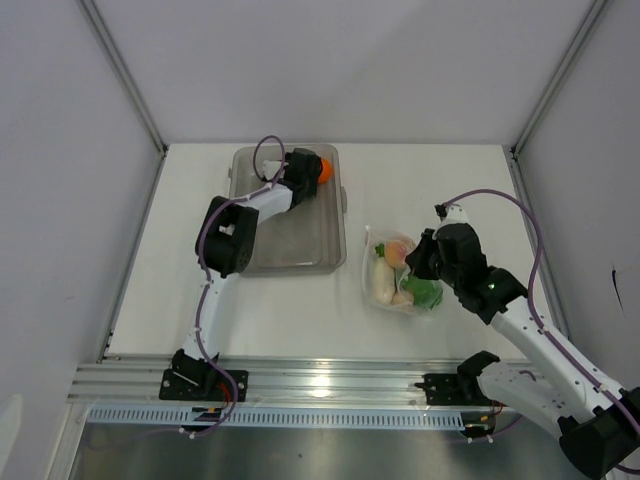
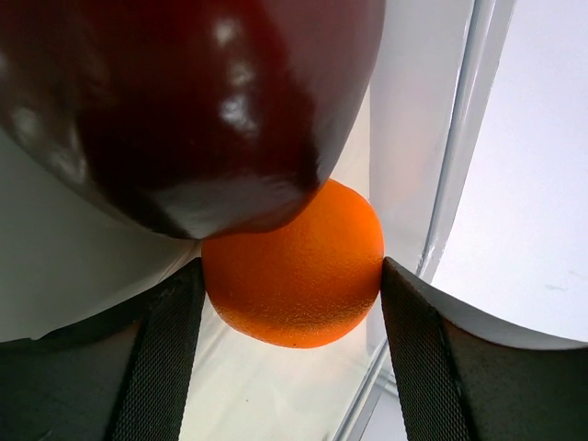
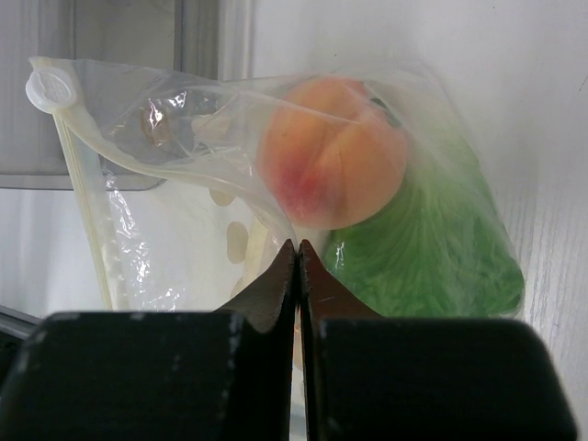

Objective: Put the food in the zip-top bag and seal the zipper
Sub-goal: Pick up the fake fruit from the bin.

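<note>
White table (image 1: 250,310) under left fingers (image 2: 165,358), right fingers (image 3: 276,294). Pale plain walls (image 1: 330,60) beyond both, three sides. Metal corner posts (image 1: 122,70). Aluminium rail (image 1: 330,380) behind them, near edge. Soft even light.

The left arm (image 1: 225,235) was stretched forward, the left gripper (image 2: 292,271) set against both sides of the orange (image 2: 303,299). The right arm (image 1: 500,295) was bent inward, the right gripper (image 3: 297,266) pressed fully together.

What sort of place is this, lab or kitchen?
Probably a lab test cell: blank white walls, left arm and right arm bolted to a metal rail, white table with a tray and bag.
</note>
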Action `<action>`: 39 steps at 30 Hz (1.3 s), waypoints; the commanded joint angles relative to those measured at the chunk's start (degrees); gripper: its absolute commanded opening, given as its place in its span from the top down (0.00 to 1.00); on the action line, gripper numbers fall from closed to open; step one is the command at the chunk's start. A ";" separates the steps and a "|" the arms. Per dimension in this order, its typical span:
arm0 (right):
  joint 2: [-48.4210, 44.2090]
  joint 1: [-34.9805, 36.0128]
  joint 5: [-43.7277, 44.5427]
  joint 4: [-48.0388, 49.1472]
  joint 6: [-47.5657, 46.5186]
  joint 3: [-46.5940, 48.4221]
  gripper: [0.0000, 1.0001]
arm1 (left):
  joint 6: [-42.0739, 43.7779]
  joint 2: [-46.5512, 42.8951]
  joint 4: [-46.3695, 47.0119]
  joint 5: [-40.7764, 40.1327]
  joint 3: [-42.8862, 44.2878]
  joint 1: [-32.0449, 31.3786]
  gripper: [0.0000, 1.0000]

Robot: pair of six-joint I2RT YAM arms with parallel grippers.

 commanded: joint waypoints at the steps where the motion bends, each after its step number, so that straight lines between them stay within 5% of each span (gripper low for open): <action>1: 0.37 -0.29 -0.28 1.46 -0.30 0.12 1.00 | 1.13 -0.62 3.42 0.33 -1.39 0.33 0.42; 17: 0.01 -0.29 -0.81 0.67 0.93 1.18 1.00 | 3.06 -12.48 12.65 2.70 -17.03 0.68 0.77; 23: 0.45 -0.11 -0.64 -0.65 0.93 3.63 1.00 | 4.29 -21.09 16.87 4.80 -27.67 0.68 0.99; 39: 3.44 -0.20 -1.07 -8.03 -1.18 14.18 1.00 | 27.39 -54.75 23.36 27.03 -54.91 -4.77 0.99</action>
